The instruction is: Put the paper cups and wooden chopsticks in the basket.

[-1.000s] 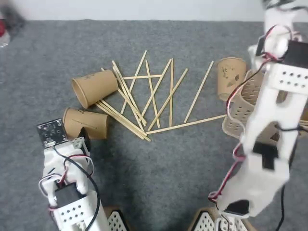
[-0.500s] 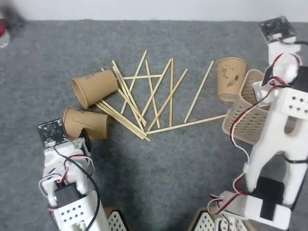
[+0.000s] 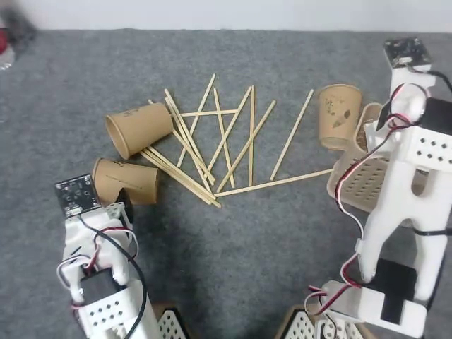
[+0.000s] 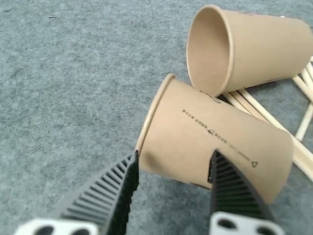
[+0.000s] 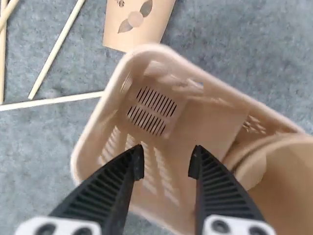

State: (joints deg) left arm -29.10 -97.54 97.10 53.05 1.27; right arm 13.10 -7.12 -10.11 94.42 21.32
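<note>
**Materials and finishes on your table**

Your table cover [image 3: 247, 268] is grey cloth. It looks felt-like and matt, with a rough nap. The paper cups [image 4: 220, 142] are brown kraft paper, matt and smooth, with a rolled rim and the same dull brown inside. The wooden chopsticks [image 3: 251, 134] are pale bare wood with no gloss. The basket [image 5: 205, 112] is beige plastic, slotted, with a faint sheen. On the left gripper [image 4: 173, 160] and the right gripper [image 5: 166, 152] you have black ribbed plastic fingers [image 4: 115, 196], matt. The arm shells [image 3: 395, 212] are white plastic.
</note>
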